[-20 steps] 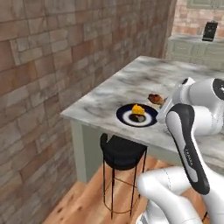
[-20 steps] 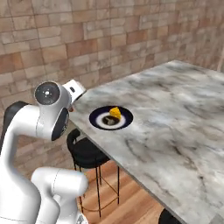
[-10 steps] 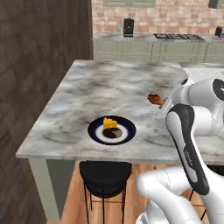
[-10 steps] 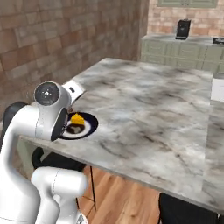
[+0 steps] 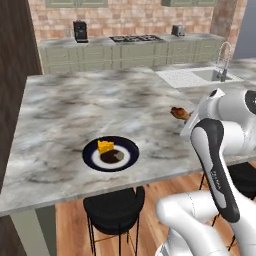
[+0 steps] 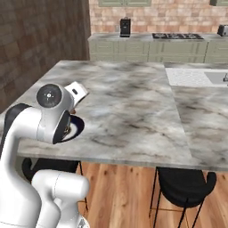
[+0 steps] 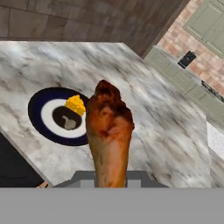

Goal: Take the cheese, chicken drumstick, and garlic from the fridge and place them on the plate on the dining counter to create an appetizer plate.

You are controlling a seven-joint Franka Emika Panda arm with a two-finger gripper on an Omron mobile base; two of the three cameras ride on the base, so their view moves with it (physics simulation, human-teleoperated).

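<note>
The plate [image 5: 111, 154] lies near the table's [image 5: 65, 115] front edge with the cheese [image 5: 105, 146] on it, a stool [image 5: 114, 209] below, and the chicken drumstick [image 7: 108, 131] held above the table beside the plate.

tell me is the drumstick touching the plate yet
Apart. The left base view shows the chicken drumstick held up off to the side of the plate, bare counter between.

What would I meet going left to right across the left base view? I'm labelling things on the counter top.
Cheese on the plate → chicken drumstick, raised above the counter → sink tap at the far right.
</note>
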